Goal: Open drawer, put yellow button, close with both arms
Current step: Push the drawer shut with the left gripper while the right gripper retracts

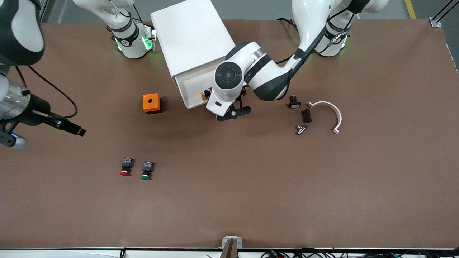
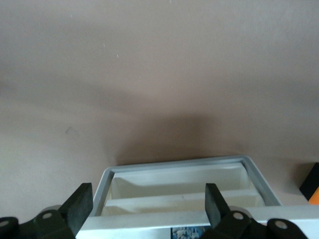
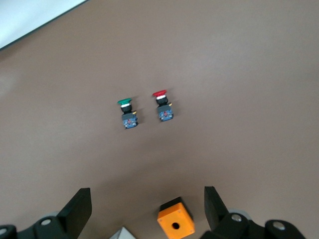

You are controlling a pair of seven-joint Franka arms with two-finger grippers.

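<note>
We saw the drawer (image 1: 192, 94) pulled out of the white cabinet (image 1: 192, 39), with the yellow button (image 1: 205, 94) lying inside it under the left gripper (image 2: 147, 211), whose fingers were spread wide. The right gripper (image 3: 147, 209) hung over the orange cube (image 1: 151, 103), also spread and holding nothing. The red switch (image 1: 125, 167) and green switch (image 1: 146, 171) lay side by side nearer the front camera

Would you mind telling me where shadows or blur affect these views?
Front view: evenly lit, sharp, soft shadow beside the orange cube. Left wrist view: soft focus, dark shadow on the table above the open drawer. Right wrist view: slightly soft, both switches readable.
</note>
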